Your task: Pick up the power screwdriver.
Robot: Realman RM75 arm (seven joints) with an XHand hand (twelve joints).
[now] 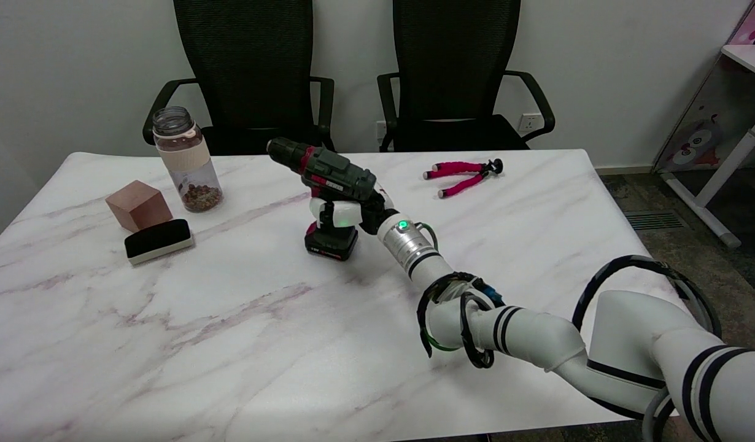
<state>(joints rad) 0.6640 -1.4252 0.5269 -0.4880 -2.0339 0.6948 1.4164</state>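
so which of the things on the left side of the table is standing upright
The clear jar with the beige band stands tall; the wooden cube and black eraser beside it sit low.

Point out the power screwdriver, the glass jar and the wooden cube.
power screwdriver (328,172), head view, on its dark green body.
glass jar (187,161), head view, on its beige band.
wooden cube (138,205), head view, on its front face.

The bench is white marble with faint pink-grey veins. The power screwdriver is dark green with red trim and a black, red-labelled battery. The block is reddish-brown, the eraser black over white, the small tripod magenta and black.
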